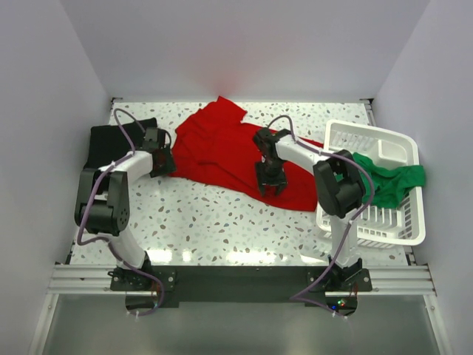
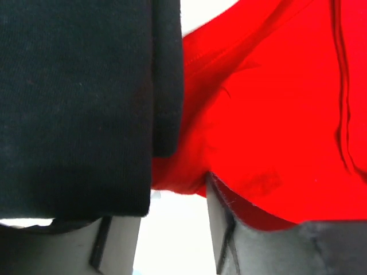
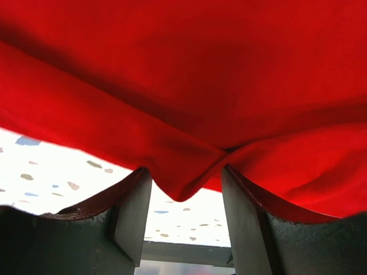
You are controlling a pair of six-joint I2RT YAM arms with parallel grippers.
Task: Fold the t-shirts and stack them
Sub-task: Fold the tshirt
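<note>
Right hand half open, touching red t-shirt, left hand likewise

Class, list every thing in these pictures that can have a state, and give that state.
Red shirt: unfolded, rumpled on the table.
Black shirt: folded, far left.
Green shirt: crumpled in the basket.
Basket: upright, holding it.
Left gripper: open at red shirt's edge.
Right gripper: open over a red fold.

White terrazzo-speckled tabletop: crumpled bright red cloth t-shirt spread mid-table; folded black cloth t-shirt far left; white slatted plastic basket at right edge.
</note>
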